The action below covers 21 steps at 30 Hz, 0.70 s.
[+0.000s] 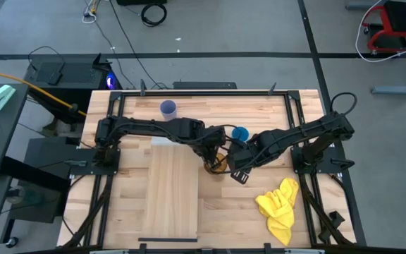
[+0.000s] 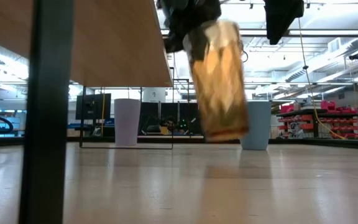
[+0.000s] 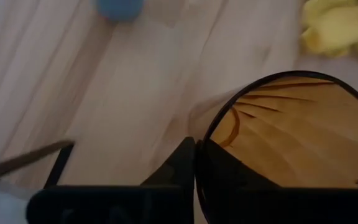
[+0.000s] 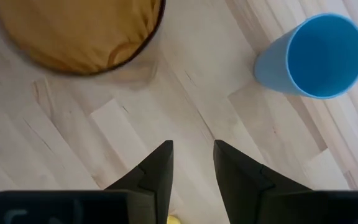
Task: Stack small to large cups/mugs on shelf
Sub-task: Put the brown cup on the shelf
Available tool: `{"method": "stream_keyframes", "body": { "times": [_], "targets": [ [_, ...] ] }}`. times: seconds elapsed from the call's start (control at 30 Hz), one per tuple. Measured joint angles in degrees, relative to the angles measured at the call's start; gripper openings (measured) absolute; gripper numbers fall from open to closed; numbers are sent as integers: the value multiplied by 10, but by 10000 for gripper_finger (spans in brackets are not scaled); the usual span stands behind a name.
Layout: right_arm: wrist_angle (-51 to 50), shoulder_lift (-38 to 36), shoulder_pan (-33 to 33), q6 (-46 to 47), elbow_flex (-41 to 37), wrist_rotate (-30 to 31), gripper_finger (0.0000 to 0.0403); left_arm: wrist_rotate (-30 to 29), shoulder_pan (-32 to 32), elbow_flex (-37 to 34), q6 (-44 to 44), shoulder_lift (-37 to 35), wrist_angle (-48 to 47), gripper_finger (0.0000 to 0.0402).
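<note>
Left gripper (image 1: 216, 156): we see it near the table's middle, just right of the shelf; fingers pinched on the rim of the amber tumbler (image 2: 221, 81); one dark finger (image 3: 180, 167) sits outside the wall, the other inside the mouth.
Amber tumbler: we note it lifted clear of the table top in the low view, tilted, mouth upward; blurred there.
Right gripper (image 1: 241, 173): we find it just right of the tumbler, above bare table; its two fingers (image 4: 156, 167) spread with a gap between them, nothing in it.
Blue cup (image 1: 240, 133): upright on the table, just behind the two grippers; apart from both.
Lavender cup (image 1: 168, 109): upright near the far edge of the table, well apart from the others.
Shelf (image 1: 175, 190): long pale board lying left of the grippers; we see no cup on it.
Yellow cloth (image 1: 279, 204): crumpled at the table's near right.
</note>
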Motion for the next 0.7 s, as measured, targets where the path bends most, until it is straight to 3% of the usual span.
{"method": "stream_keyframes", "body": {
  "times": [0.27,0.5,0.7],
  "targets": [
    [-37,-69,27,59,0,2,122,-1,0,137,2,0,-96,12],
    [-55,-151,58,127,0,63,122,-22,-2,244,3,-1,-223,12],
    [-59,-184,64,136,0,93,122,-32,-3,265,-12,-12,-294,14]
  ]
}}
